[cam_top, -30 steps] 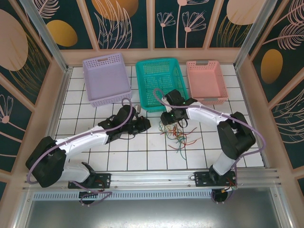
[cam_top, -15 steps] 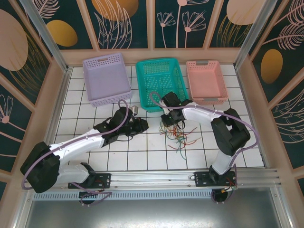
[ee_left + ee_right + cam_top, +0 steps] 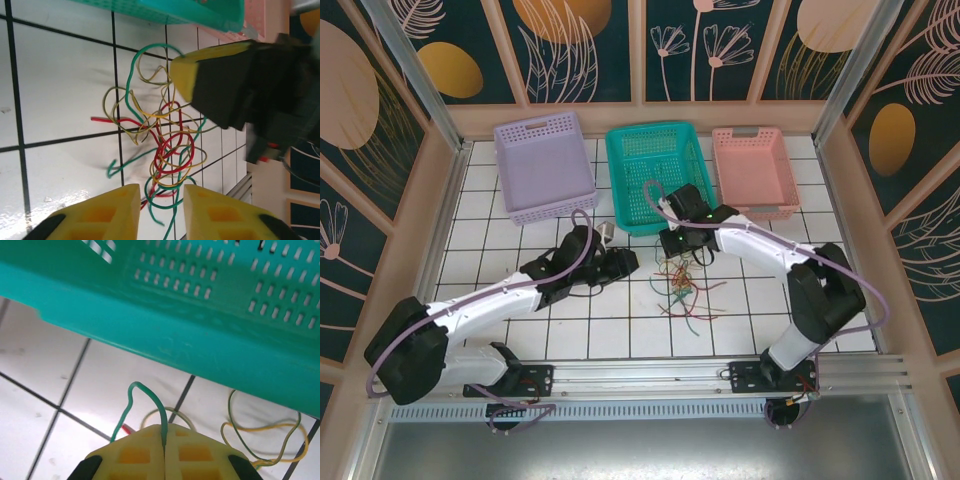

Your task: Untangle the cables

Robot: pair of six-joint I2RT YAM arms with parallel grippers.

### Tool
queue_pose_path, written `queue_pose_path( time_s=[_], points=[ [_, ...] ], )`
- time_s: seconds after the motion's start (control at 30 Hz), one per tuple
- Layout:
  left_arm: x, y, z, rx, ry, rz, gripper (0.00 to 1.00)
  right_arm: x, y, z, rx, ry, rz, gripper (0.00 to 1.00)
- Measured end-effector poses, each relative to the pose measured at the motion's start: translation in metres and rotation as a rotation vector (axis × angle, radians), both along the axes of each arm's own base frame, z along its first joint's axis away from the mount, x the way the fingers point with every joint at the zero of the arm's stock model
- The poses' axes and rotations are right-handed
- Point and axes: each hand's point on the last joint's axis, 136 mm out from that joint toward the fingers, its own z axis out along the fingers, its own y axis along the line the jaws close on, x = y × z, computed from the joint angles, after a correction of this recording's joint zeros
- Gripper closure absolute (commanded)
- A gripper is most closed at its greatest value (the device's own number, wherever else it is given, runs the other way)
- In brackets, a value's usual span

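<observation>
The cables [image 3: 682, 290] lie in a loose tangle of red, green and yellow loops on the white tiles in front of the teal basket. My right gripper [image 3: 677, 245] hangs over the tangle's far edge. In the right wrist view this gripper [image 3: 164, 432] is shut on a green cable [image 3: 150, 400] that arches up out of its fingertips. My left gripper [image 3: 625, 262] sits just left of the tangle. Seen from the left wrist, my left gripper [image 3: 161, 205] is open, pointing at the cables [image 3: 167, 150], and clasps nothing. The right gripper [image 3: 220, 85] shows beyond the tangle.
Three baskets stand at the back: lilac [image 3: 555, 210], teal [image 3: 616, 185] and pink [image 3: 760, 208]. The teal basket's wall [image 3: 200, 340] is close ahead of the right fingers. Wooden walls and metal posts ring the tiled floor. The arm bases sit on the near rail.
The right jaws have closed on the green cable. The tangle has shifted slightly left and changed shape. The left jaws have parted a little.
</observation>
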Motion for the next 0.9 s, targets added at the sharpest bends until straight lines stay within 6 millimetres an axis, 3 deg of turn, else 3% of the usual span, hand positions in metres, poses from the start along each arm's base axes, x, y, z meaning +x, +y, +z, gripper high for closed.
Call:
queue_pose_path(
  time_s=[0.2, 0.43, 0.63, 0.9],
  points=[
    [0.004, -0.013, 0.004, -0.014, -0.006, -0.017, 0.57, 0.007, 0.0, 0.029, 0.124, -0.028, -0.088, 1.0],
    [0.004, -0.032, 0.018, -0.039, -0.036, -0.064, 0.43, 0.024, -0.011, 0.048, 0.252, -0.024, -0.217, 1.0],
    [0.004, -0.039, 0.022, -0.043, -0.045, -0.077, 0.39, 0.016, -0.011, 0.04, 0.307, 0.038, -0.273, 1.0],
    [0.012, -0.029, 0.029, -0.002, -0.056, -0.01, 0.39, -0.009, -0.034, 0.026, 0.427, 0.119, -0.516, 1.0]
  ],
)
